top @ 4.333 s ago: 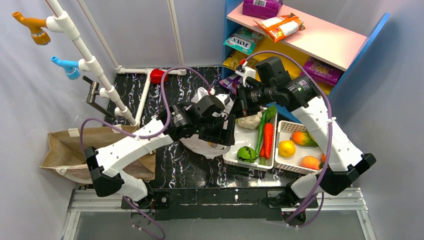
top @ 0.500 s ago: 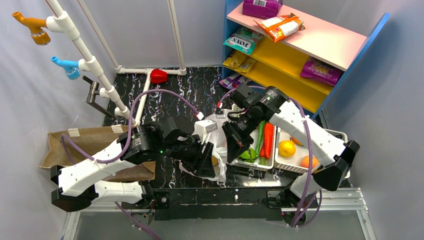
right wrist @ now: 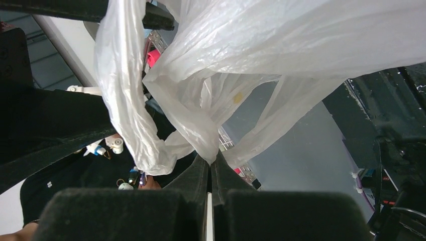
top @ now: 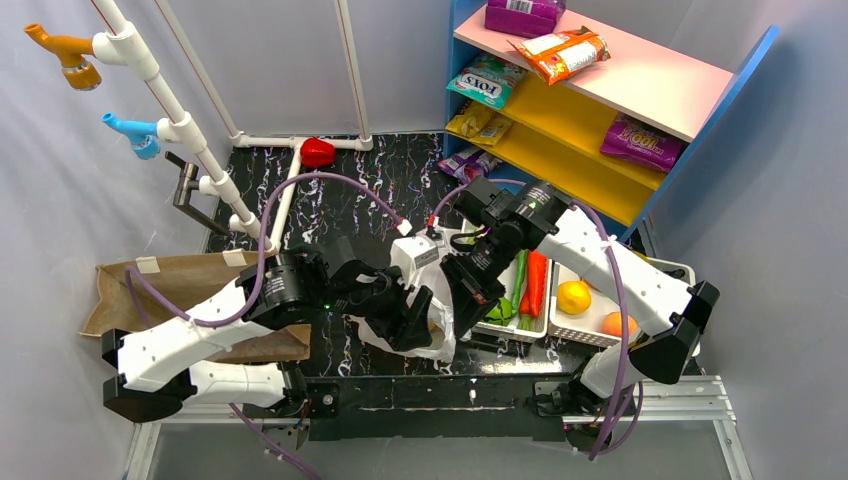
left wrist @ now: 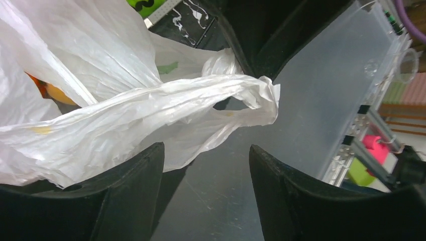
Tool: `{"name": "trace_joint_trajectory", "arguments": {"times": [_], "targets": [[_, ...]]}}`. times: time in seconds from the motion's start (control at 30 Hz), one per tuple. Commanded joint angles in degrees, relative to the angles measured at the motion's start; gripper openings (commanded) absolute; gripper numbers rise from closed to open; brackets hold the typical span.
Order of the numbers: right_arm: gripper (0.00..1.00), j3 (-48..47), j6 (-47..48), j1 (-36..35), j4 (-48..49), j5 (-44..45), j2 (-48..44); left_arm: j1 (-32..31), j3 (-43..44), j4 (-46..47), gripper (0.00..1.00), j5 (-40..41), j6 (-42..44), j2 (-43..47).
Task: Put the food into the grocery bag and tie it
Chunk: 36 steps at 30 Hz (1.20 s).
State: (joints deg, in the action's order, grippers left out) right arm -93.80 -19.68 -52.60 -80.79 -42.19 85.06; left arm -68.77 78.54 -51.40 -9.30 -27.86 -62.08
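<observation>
My right pincer [right wrist: 210, 159] is clenched on a twisted loop of the bag [right wrist: 281, 45]. My left pincer [left wrist: 206, 150] stands released, with the other handle hanging loose beyond its fingertips. I'd close on that rope of film before crossing the loops, and pull gently, since the plastic is thin, crinkly and slippery. The bag sits near-centre on the bench [top: 370, 180], with orange food [left wrist: 49, 92] showing through.

The left arm [top: 190, 335], at eight o'clock, and right arm [top: 640, 275], at four, wear white shells with black joints; purple cables [top: 322, 178] loop along both. The left gripper [left wrist: 206, 150] has thick, curved, matte-black fingers [left wrist: 125, 201], possibly rubber-padded.
</observation>
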Motion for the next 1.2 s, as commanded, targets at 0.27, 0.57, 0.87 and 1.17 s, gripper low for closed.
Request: {"name": "trace_joint_trajectory", "arguments": {"times": [0.27, 0.57, 0.87, 1.17], "targets": [[0.01, -1.5, -1.6, -0.7, 0.8, -0.3, 1.3, -1.9, -4.3, 6.4, 0.63, 3.3, 22.8, 6.5], [0.01, -3.4, -1.9, -0.8, 0.6, -0.5, 2.1, -2.1, -4.9, 9.3, 0.63, 2.4, 27.6, 6.0], [0.01, -4.1, -2.5, -0.8, 0.5, -0.2, 1.6, -4.3, -4.0, 10.9, 0.59, 4.5, 31.9, 5.5], [0.01, -4.8, -2.6, -0.8, 0.5, -0.7, 1.5, -5.6, -3.5, 11.6, 0.59, 5.7, 35.5, 3.4]]}}
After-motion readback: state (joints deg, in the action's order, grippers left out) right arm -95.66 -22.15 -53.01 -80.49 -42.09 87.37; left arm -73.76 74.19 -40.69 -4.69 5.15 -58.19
